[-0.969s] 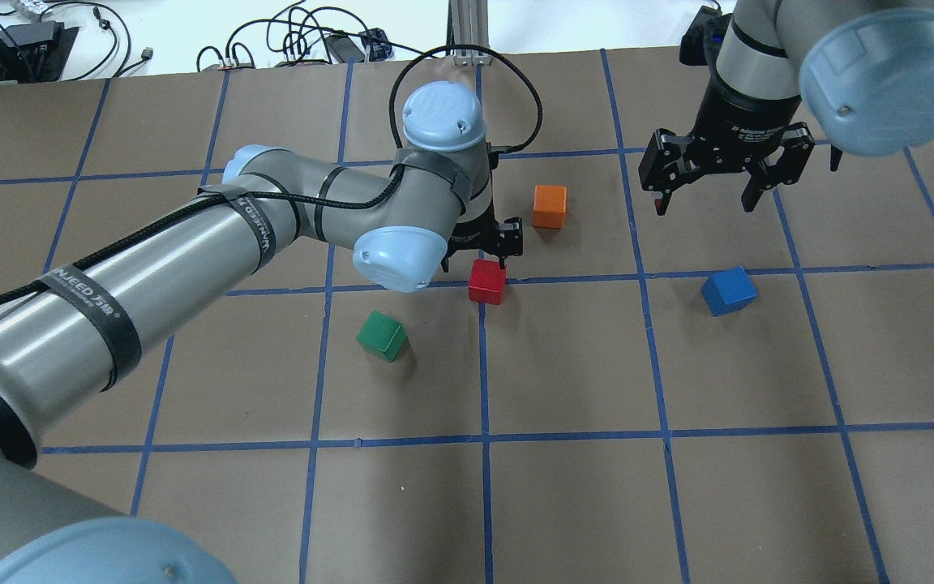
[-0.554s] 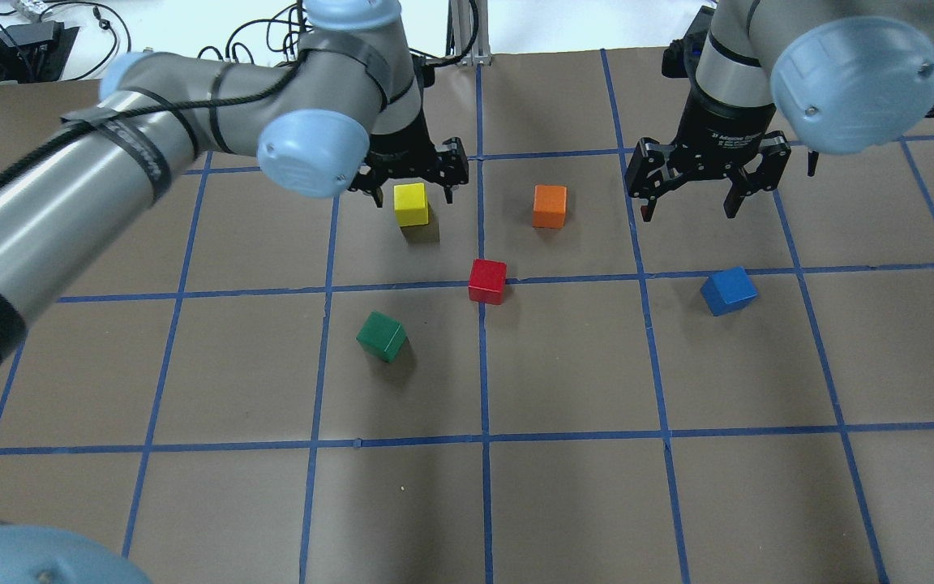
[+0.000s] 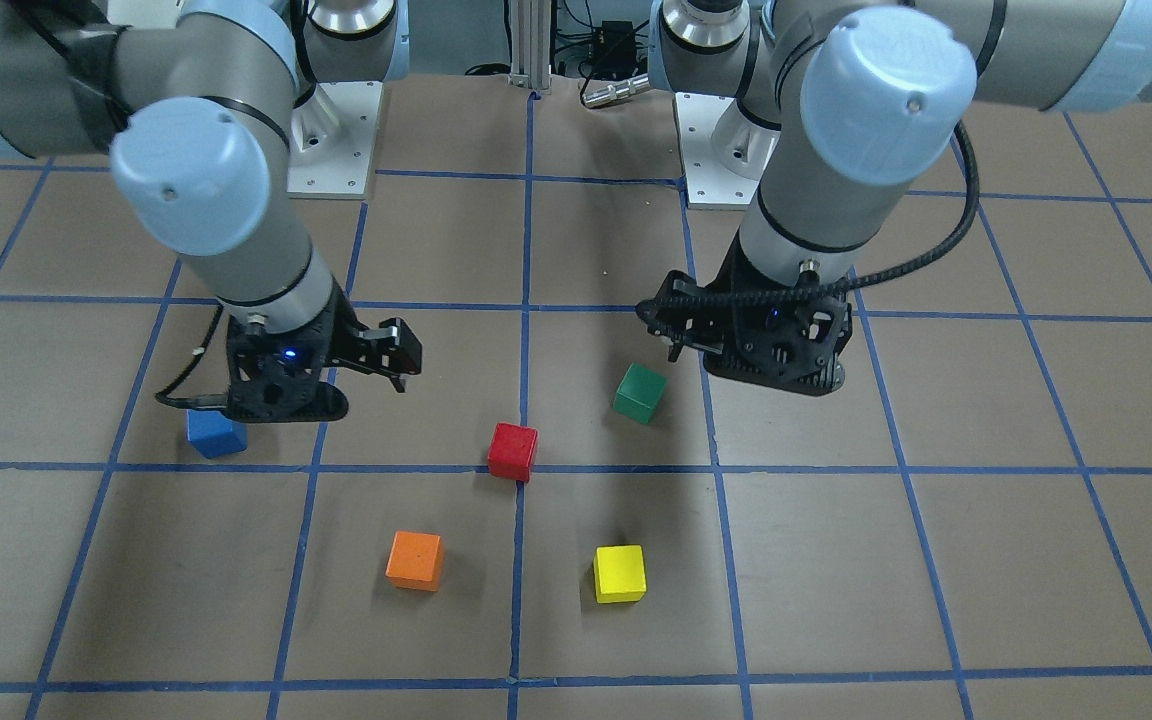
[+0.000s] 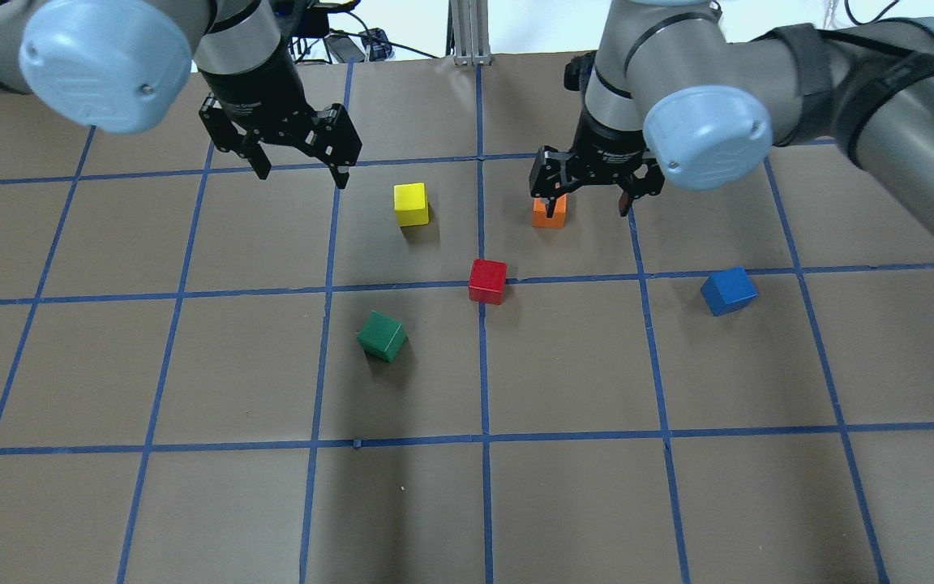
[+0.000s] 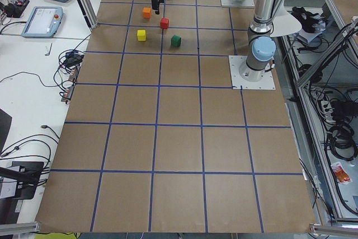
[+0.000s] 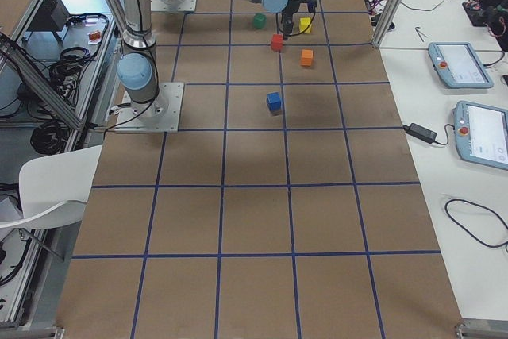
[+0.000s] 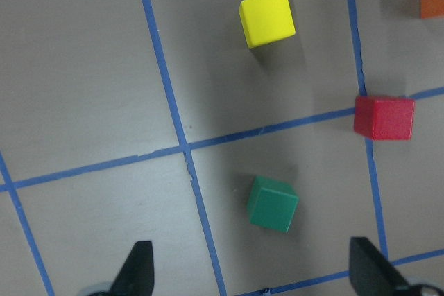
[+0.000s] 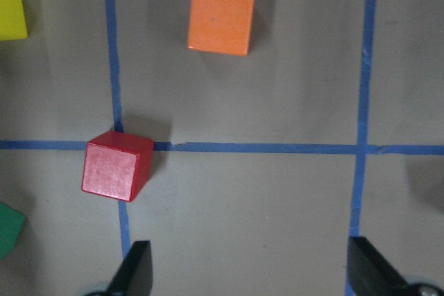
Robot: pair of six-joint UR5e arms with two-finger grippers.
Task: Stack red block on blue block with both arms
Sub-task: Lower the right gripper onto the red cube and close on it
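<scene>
Both arms are raised and bent, and each wrist is turned so that its gripper points straight down. The left arm (image 4: 106,61) comes in from the robot's left side. The left gripper (image 4: 302,174) hangs in the air, empty, with its jaws spread wide. From the camera on that wrist, the two black fingers (image 7: 139,272) stand far apart at the lower edge. The right arm (image 4: 840,73) comes in from the other side with a long forearm. The right gripper (image 4: 584,207) (a small blue light (image 3: 286,353) glows on its body) is also spread wide and holds nothing. Its fingers (image 8: 135,268) show the same wide gap.
</scene>
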